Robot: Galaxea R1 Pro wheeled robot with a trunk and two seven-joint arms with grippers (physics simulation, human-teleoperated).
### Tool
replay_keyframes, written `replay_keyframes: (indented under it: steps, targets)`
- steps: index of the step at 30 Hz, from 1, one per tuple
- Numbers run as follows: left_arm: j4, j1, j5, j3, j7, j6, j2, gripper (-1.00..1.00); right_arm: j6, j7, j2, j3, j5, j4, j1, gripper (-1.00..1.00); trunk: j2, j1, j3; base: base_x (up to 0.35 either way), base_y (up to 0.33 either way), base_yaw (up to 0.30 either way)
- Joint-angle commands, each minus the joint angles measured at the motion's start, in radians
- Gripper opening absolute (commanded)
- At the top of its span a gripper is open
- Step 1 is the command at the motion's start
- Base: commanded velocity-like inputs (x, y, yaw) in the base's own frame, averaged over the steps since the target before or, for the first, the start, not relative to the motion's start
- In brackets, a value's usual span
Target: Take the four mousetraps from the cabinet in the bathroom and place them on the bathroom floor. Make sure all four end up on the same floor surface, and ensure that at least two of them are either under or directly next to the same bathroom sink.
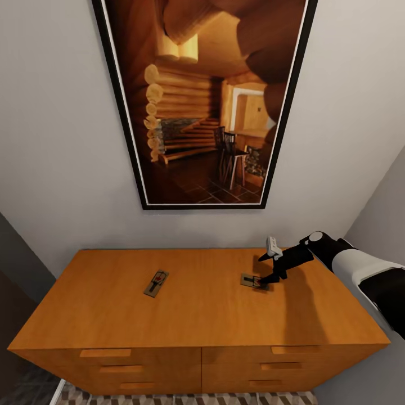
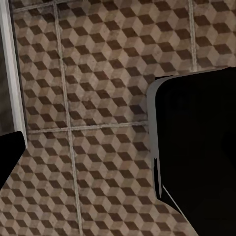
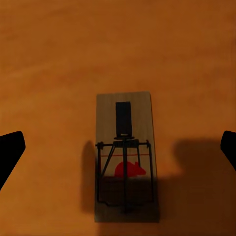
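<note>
Directly below my right gripper, fingers spread wide, one mousetrap lies flat on the cabinet. Well off to its left lies a second trap; I cannot tell my left gripper's state.

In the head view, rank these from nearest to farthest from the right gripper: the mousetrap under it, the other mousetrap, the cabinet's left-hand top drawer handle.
1. Mousetrap directly below the right gripper, on the cabinet top's right part.
2. Other mousetrap, left of centre.
3. Top drawer handle, front face, far left.
</note>
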Motion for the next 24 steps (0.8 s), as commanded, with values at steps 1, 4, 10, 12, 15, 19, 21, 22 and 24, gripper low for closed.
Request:
replay_keyframes:
  steps: [1, 4, 10, 12, 15, 19, 21, 22, 24]
  targets:
    - [0.002, -0.001, 0.007, -0.009, 0.002, -0.005, 0.0, 1.0, -0.006, 0.001, 0.0, -0.007, 0.011, -0.001, -0.001, 1.0, -0.002, 0.001, -0.002, 0.0, 0.0, 0.0]
    - [0.002, -0.001, 0.008, -0.009, 0.002, -0.005, 0.0, 1.0, -0.006, 0.001, 0.0, -0.007, 0.011, -0.001, -0.001, 1.0, -0.002, 0.001, -0.004, 0.0, 0.0, 0.0]
    - [0.002, -0.001, 0.007, -0.009, 0.002, -0.005, 0.0, 1.0, -0.006, 0.001, 0.0, -0.007, 0.011, -0.001, -0.001, 1.0, -0.002, 0.001, -0.011, 0.0, 0.0, 0.0]
    - [0.002, -0.001, 0.008, -0.009, 0.002, -0.005, 0.0, 1.0, -0.006, 0.001, 0.0, -0.007, 0.011, -0.001, -0.001, 1.0, -0.002, 0.001, -0.014, 0.0, 0.0, 0.0]
    - [0.002, -0.001, 0.008, -0.009, 0.002, -0.005, 0.0, 1.0, -0.006, 0.001, 0.0, -0.007, 0.011, 0.0, -0.001, 1.0, -0.002, 0.001, -0.018, 0.0, 0.0, 0.0]
    - [0.002, -0.001, 0.007, -0.009, 0.002, -0.005, 0.0, 1.0, -0.006, 0.001, 0.0, -0.007, 0.011, -0.001, -0.001, 1.0, -0.002, 0.001, -0.024, 0.0, 0.0, 0.0]
    - [0.002, -0.001, 0.007, -0.009, 0.002, -0.005, 0.0, 1.0, -0.006, 0.001, 0.0, -0.007, 0.011, -0.001, -0.001, 1.0, -0.002, 0.001, -0.026, 0.0, 0.0, 0.0]
    - [0.002, -0.001, 0.007, -0.009, 0.002, -0.005, 0.0, 1.0, -0.006, 0.001, 0.0, -0.007, 0.011, 0.0, 0.0, 1.0, -0.002, 0.001, -0.028, 0.0, 0.0, 0.0]
    - [0.002, -0.001, 0.007, -0.009, 0.002, -0.005, 0.0, 1.0, -0.006, 0.001, 0.0, -0.007, 0.011, 0.0, 0.0, 1.0, -0.002, 0.001, -0.031, 0.0, 0.0, 0.0]
